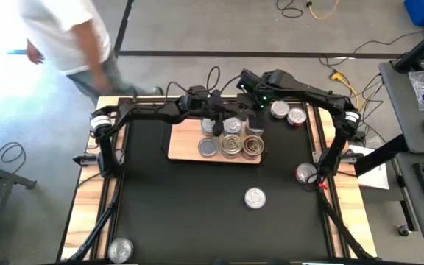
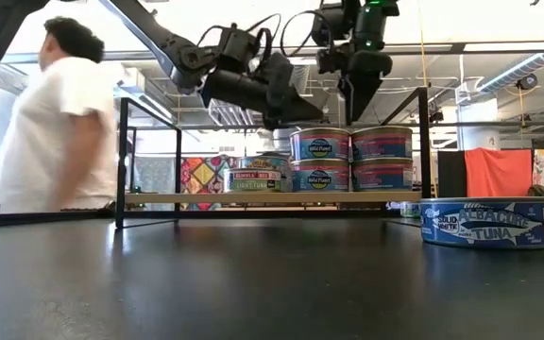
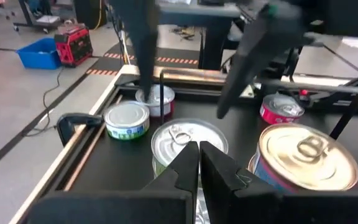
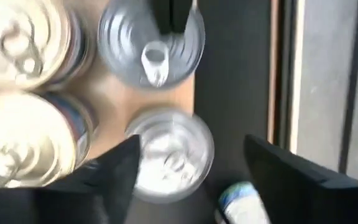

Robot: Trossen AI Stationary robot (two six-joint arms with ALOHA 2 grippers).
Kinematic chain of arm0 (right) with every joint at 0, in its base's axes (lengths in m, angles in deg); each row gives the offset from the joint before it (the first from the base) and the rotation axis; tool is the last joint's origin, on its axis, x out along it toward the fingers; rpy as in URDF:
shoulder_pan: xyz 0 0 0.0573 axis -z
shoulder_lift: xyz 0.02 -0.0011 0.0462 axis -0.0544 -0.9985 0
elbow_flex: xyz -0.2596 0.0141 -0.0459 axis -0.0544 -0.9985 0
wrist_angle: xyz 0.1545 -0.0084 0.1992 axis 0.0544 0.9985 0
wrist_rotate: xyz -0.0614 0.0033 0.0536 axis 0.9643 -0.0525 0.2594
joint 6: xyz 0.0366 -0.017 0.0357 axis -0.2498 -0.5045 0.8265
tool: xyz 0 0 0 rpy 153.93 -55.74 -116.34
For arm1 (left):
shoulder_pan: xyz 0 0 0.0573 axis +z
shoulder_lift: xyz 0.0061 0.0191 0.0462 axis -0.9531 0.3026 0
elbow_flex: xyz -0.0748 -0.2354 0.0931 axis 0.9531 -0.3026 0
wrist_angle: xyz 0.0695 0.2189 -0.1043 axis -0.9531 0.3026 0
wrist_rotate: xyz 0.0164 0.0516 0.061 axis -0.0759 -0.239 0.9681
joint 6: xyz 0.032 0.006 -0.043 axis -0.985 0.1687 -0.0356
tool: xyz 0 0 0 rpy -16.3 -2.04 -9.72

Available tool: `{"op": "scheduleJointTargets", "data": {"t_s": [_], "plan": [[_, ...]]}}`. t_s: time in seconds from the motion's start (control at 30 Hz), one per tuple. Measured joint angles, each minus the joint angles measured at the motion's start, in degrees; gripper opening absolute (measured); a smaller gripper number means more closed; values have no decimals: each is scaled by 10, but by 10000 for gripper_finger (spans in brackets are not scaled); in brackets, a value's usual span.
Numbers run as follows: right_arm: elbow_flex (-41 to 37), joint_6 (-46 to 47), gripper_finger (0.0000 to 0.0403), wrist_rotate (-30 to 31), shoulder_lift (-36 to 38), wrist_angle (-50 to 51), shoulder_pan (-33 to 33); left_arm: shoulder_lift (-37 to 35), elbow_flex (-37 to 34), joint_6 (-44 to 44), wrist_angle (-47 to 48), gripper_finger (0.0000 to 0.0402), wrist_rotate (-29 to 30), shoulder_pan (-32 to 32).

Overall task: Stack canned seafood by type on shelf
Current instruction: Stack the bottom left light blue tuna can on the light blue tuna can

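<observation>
High view: nearest, one can [image 1: 121, 249] sits at the bench's front left corner, another [image 1: 255, 198] on the black mat [image 1: 197, 213]. Farther back, the shelf [image 1: 185, 150] carries stacked cans [image 1: 232, 140]. The left gripper [image 1: 218, 121] hovers above them with fingers pressed together, empty. The right gripper [image 1: 250, 104] hangs over the shelf's far right edge, fingers [image 4: 114, 171] apart, holding nothing.

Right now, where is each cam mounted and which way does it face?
High: overhead, straight down on the shelf; both arms show.
Low: table height, level across to shelf and tuna can; arms come from above.
Left wrist: past shut left gripper at cans.
Right wrist: past parted right gripper, down on cans.
All share the shelf cans.
</observation>
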Motion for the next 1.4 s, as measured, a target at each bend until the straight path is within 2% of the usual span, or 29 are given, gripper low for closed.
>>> {"op": "scheduleJointTargets", "data": {"t_s": [0.27, 0.4, 0.73, 0.97, 1.4], "plan": [[-34, 25, 87, -1, 0, 20, 2, -39, -4, 2, 25, 0, 0, 0], [-68, 23, 20, -1, -1, 2, 2, -64, -4, -10, 52, 0, 0, 0], [-128, 27, 9, -5, -10, -51, 1, -140, -4, -48, 103, 0, 5, 1], [-125, 31, 9, -22, -35, -57, -3, -185, -6, -58, 141, 0, 9, 1], [-123, 48, 9, -38, -36, -80, -10, -286, -6, -67, 208, 0, 15, 7]]}}
